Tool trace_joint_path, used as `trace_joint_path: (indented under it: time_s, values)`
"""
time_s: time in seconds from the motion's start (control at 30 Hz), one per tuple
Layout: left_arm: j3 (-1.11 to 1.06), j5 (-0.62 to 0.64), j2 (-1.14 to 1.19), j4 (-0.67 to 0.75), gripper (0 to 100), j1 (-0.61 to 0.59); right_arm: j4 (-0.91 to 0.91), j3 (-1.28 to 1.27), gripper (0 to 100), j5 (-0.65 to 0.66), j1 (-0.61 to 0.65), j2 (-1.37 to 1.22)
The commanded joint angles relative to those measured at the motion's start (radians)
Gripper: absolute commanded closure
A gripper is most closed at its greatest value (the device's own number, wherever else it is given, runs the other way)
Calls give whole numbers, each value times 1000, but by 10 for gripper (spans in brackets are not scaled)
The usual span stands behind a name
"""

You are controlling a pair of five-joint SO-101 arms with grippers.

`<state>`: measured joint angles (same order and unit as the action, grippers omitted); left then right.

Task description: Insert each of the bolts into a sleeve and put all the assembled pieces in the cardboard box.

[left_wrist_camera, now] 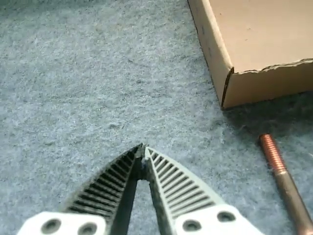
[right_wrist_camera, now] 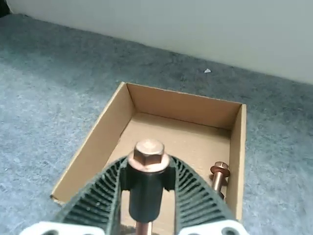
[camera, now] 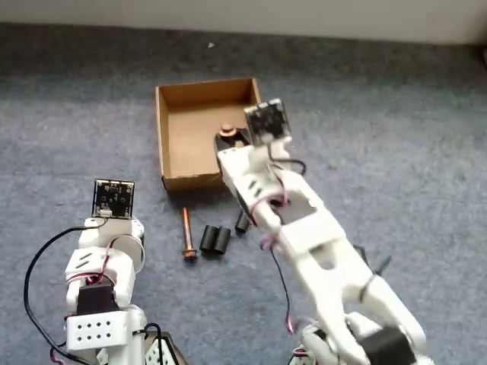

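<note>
My right gripper is shut on a copper bolt that sits inside a black sleeve, held above the open cardboard box. In the high view this gripper hangs over the box near its front right part. A second copper bolt lies inside the box by one wall. My left gripper is shut with nothing in it, low over the carpet short of the box corner. A loose bolt lies beside it on the carpet.
Two black sleeves lie side by side on the carpet just right of the loose bolt, and a third lies beside the right arm. The left arm stands at the front left. Grey carpet surrounds the box.
</note>
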<state>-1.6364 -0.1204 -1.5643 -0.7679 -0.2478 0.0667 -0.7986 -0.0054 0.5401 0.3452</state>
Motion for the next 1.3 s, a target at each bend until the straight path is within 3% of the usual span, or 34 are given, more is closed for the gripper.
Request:
trace_joint_path:
  time_s: [0.0, 0.23, 0.37, 0.63, 1.0, 1.2, 1.27]
  values:
    - [4, -6, -7, 21, 995, -7, -53, 214, 994, 12, -27, -199]
    - [4, -8, -7, 21, 995, -8, -45, 409, 983, 12, -70, -432]
    - [4, -8, -7, 21, 995, -8, -30, 420, 904, 12, -70, -435]
    - [4, -8, -7, 21, 995, -8, 303, 519, 875, 8, -68, -427]
    - [4, -8, -7, 21, 995, -8, 691, 450, 875, 6, -65, -67]
    - [4, -8, -7, 21, 995, -8, 773, 259, 875, 2, -39, 91]
    - [4, -8, -7, 21, 995, -8, 782, 206, 875, -55, -36, 116]
